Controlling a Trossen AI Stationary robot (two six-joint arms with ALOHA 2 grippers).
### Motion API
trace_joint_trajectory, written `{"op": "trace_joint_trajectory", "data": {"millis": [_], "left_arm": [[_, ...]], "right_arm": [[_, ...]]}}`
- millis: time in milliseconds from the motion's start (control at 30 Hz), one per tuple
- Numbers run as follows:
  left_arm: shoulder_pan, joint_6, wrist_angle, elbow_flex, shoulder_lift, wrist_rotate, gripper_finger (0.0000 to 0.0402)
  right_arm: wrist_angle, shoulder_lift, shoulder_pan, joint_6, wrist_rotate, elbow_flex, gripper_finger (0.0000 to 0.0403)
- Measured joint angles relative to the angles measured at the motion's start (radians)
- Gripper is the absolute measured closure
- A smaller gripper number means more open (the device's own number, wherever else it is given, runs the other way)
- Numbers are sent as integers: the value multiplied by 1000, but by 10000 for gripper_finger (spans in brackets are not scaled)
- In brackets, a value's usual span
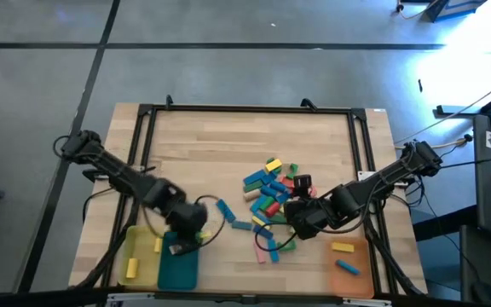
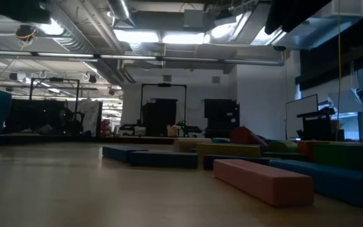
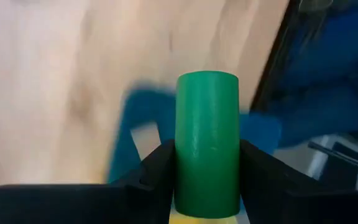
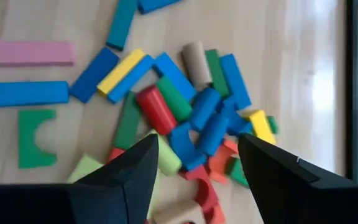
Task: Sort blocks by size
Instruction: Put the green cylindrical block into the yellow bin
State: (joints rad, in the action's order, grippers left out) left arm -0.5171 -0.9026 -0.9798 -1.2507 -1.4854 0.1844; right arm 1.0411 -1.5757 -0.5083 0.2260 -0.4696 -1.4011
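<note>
The left gripper (image 1: 187, 223) hangs near the front left of the table (image 1: 203, 145), above the far edge of the teal tray (image 1: 177, 269), at about seven o'clock from the table's middle; its fingers (image 3: 160, 168) are clamped on a green cylinder (image 3: 207, 143), which stands upright between them in the left wrist view; a blurred blue shape lies on the wood behind it, and I cannot tell what it is. The yellow tray (image 1: 136, 264) sits just beside the teal one, on its outer side, with two yellow blocks (image 1: 131, 269) in it.

The right gripper (image 1: 301, 217) hovers over the right side of the pile of blocks (image 1: 271, 192), at about three o'clock from the table's middle; its fingers (image 4: 135, 174) stand spread apart with nothing between them; below them lie blue bars, a red cylinder (image 4: 156, 109), a green arch (image 4: 35, 138) and a pink bar (image 4: 32, 52), the pink bar and the arch a little apart from the heap.

The orange tray (image 1: 348, 264) sits at the front right, at about four o'clock from the pile; it holds a yellow block (image 1: 342, 247) and a blue block (image 1: 348, 268).
</note>
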Motion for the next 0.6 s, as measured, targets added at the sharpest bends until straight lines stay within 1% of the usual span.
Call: {"op": "trace_joint_trajectory", "data": {"millis": [167, 300, 367, 600], "left_arm": [[-144, -215, -51, 1, 0, 20, 271], [-243, -384, -82, 1, 0, 20, 271], [-287, -472, -109, 1, 0, 20, 271], [-419, -802, -191, 1, -5, 19, 270]], "right_arm": [[-131, 0, 14, -1, 36, 91, 178], [-227, 0, 28, 0, 43, 163, 178], [-273, 0, 40, 0, 52, 201, 178], [-465, 0, 73, 2, 131, 322, 178]]}}
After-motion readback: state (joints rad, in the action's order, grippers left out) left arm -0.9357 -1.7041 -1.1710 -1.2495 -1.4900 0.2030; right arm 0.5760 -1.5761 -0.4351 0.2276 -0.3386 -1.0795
